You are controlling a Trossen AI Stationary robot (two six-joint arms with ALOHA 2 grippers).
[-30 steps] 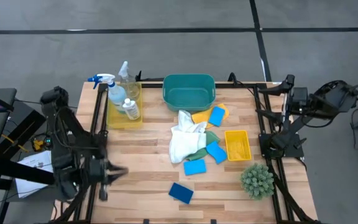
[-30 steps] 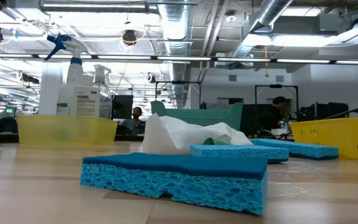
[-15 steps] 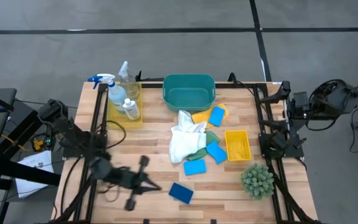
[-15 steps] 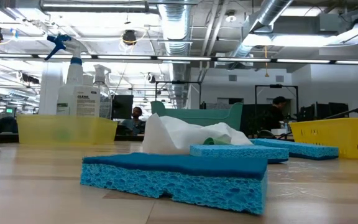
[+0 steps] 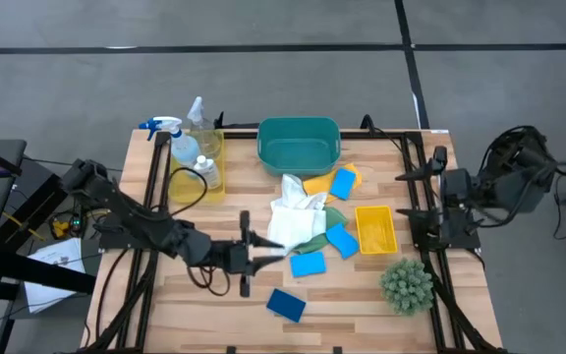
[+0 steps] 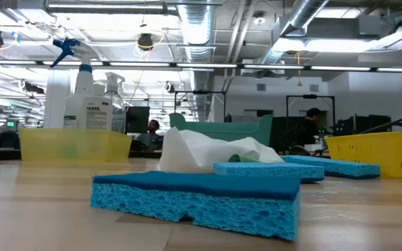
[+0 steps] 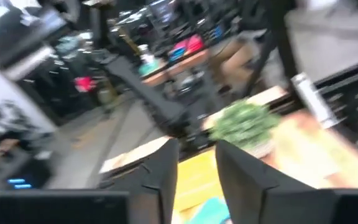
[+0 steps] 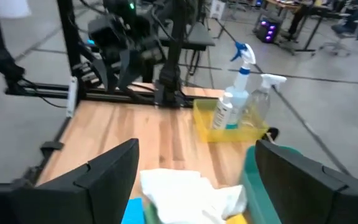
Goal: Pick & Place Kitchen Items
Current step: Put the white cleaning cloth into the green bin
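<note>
While your left gripper (image 5: pixel 263 251) is reaching high beside the white cloth (image 5: pixel 293 221), its fingers are standing slightly parted, holding nothing. You are facing soft, light fabric, so I would pinch a raised fold. Your right gripper (image 5: pixel 423 175) is waiting wide open at the table's edge.

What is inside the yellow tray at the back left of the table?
The yellow tray holds a blue-trigger spray bottle, a clear bottle and a small white bottle. Its floor beneath them is bare.

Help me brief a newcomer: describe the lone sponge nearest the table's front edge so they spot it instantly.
Start at the teal basin at the table's back edge and come forward past the white cloth. Alone near the front edge lies the dark-blue sponge. It is darker than the light-blue sponges by the cloths, and touches nothing.
</note>
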